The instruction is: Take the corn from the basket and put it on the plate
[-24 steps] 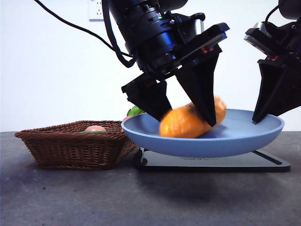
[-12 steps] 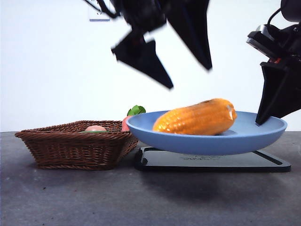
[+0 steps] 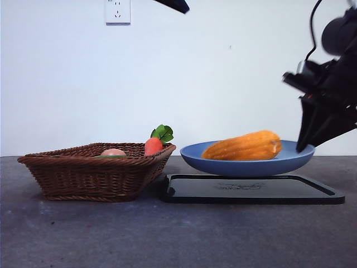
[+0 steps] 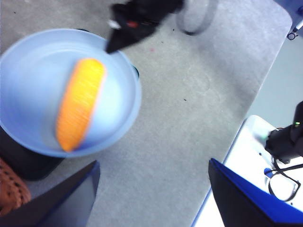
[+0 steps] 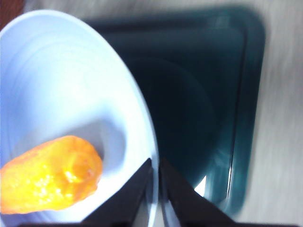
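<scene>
The orange-yellow corn (image 3: 244, 146) lies on its side in the blue plate (image 3: 223, 162), also seen as corn (image 4: 79, 101) and corn (image 5: 47, 179). My right gripper (image 5: 155, 163) is shut on the plate's rim (image 5: 142, 123); in the front view it is the dark right gripper (image 3: 305, 146) at the plate's right edge. My left gripper (image 4: 154, 163) is open and holds nothing, high above the plate (image 4: 120, 113); only its tip (image 3: 174, 4) shows at the top. The wicker basket (image 3: 83, 176) stands to the left.
A flat black tray (image 3: 251, 190) lies right under the plate; I cannot tell whether they touch. In the basket a red-orange carrot with green leaves (image 3: 153, 144) and a small pinkish round item (image 3: 113, 152) stick up. A wall socket (image 3: 117, 10) is behind.
My left gripper let go of the corn and rose almost out of the front view. The corn settled in the plate. The plate and my right gripper shifted right and farther from the camera.
</scene>
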`<state>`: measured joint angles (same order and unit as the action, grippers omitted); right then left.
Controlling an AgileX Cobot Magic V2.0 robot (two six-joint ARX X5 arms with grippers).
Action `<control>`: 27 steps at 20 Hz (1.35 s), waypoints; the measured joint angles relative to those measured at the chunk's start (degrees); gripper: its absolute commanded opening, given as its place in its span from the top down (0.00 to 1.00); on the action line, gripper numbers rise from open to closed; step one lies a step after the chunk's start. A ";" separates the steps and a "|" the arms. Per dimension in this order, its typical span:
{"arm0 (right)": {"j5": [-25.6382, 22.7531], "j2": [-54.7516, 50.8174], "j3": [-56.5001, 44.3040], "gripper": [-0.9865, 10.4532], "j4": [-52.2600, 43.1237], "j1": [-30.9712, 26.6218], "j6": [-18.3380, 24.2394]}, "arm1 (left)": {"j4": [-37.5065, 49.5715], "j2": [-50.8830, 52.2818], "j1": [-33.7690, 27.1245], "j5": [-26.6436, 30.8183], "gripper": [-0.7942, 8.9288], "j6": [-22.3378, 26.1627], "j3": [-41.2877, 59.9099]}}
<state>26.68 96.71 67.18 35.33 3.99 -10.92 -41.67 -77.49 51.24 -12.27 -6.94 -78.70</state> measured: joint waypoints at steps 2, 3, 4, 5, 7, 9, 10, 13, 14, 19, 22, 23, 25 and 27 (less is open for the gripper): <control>-0.02 4.57 3.56 0.91 0.04 -0.31 0.24 | -0.81 0.68 0.02 0.02 0.53 -0.04 0.00; 0.00 6.69 5.25 0.91 0.04 -0.35 0.31 | -0.81 0.87 0.00 0.00 0.53 -0.04 0.00; -0.02 8.31 6.43 0.91 0.02 -0.42 0.37 | -0.83 0.96 0.00 0.00 0.53 -0.07 0.00; -0.02 9.94 7.45 0.91 -0.09 -0.55 0.44 | -0.83 1.05 0.00 0.00 0.53 -0.04 0.00; -0.04 11.85 7.89 0.91 -0.85 -0.57 0.57 | -0.96 1.05 0.00 0.00 0.53 -0.07 0.00; 0.13 12.98 7.89 0.91 -1.86 -0.57 0.63 | -1.01 1.05 0.02 0.02 0.53 -0.07 0.00; 0.13 13.07 7.89 0.91 -1.92 -0.57 0.63 | -1.01 1.05 0.02 0.00 0.53 -0.07 0.00; 0.17 13.07 7.89 0.84 -1.95 -0.55 0.63 | -1.03 1.05 0.00 0.35 0.53 -0.07 0.00; 0.31 13.07 7.89 0.78 -1.75 -0.55 0.63 | -1.01 1.05 0.00 0.46 0.53 -0.07 0.00; 0.15 12.68 7.89 0.70 0.50 -0.72 1.05 | -1.03 1.05 -0.26 0.55 0.53 -0.04 0.00; -0.90 8.20 7.89 0.70 2.40 -1.70 1.22 | -1.03 1.05 -1.38 0.59 0.53 -0.04 0.00; -1.33 5.62 7.89 0.70 3.13 -1.99 1.53 | -1.03 1.05 -1.64 0.59 0.53 -0.04 0.00; -1.38 -0.44 7.89 0.70 4.98 -2.56 1.88 | -1.03 1.05 -2.25 0.57 0.53 -0.04 0.00; -1.36 -6.91 7.91 0.70 8.28 -2.89 2.47 | -1.03 1.05 -3.17 0.57 0.53 -0.04 0.00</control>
<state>25.32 89.80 75.09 43.62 1.10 -8.45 -42.70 -76.44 48.07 -11.70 -6.98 -78.70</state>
